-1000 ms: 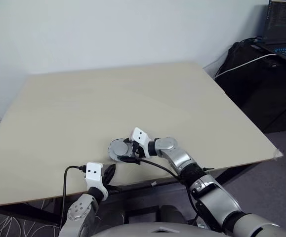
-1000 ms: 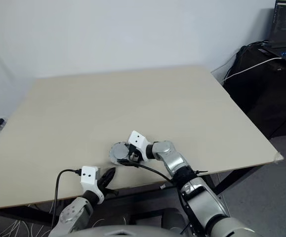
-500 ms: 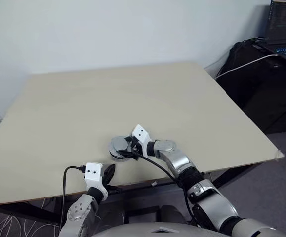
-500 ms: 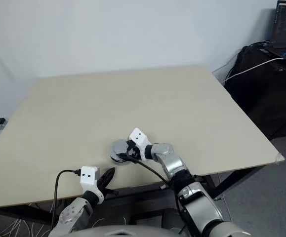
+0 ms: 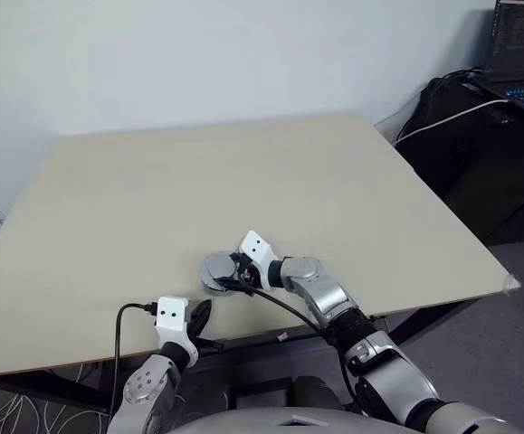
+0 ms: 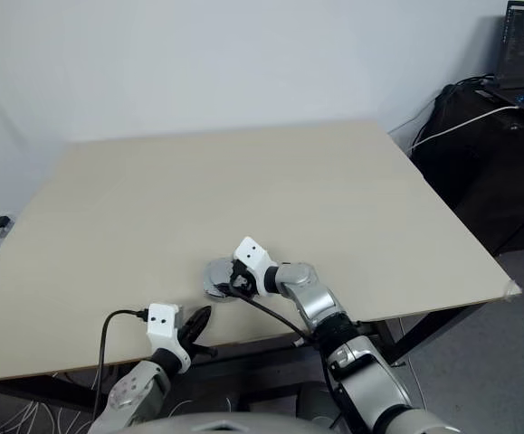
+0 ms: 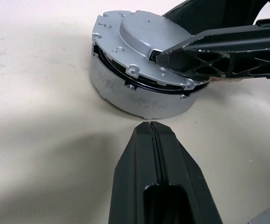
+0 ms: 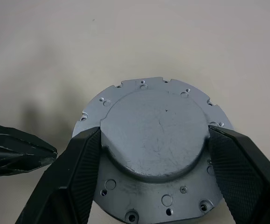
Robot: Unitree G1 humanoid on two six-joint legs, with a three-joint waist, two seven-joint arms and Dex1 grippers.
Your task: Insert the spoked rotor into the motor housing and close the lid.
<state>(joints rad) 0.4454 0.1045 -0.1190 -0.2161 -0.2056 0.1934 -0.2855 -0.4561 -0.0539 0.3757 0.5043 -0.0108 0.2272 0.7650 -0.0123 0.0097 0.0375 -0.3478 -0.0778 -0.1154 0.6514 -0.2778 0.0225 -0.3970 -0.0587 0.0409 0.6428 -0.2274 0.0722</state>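
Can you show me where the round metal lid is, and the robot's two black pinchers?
lid (image 8: 155, 128), right wrist view, middle of its raised round top.
right gripper (image 8: 154, 163), right wrist view, midway between the fingertips straddling the lid.
left gripper (image 7: 152, 126), left wrist view, tips pressed together.

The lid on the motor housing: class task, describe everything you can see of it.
The lid is a round, dull grey metal-looking disc with a raised circular centre and a flat flange dotted with small holes. It lies on top of the motor housing, near the table's front edge, slightly tilted, a dark gap showing along one side. The right hand straddles its raised centre, both fingers against it. The shut left hand sits nearby, apart.
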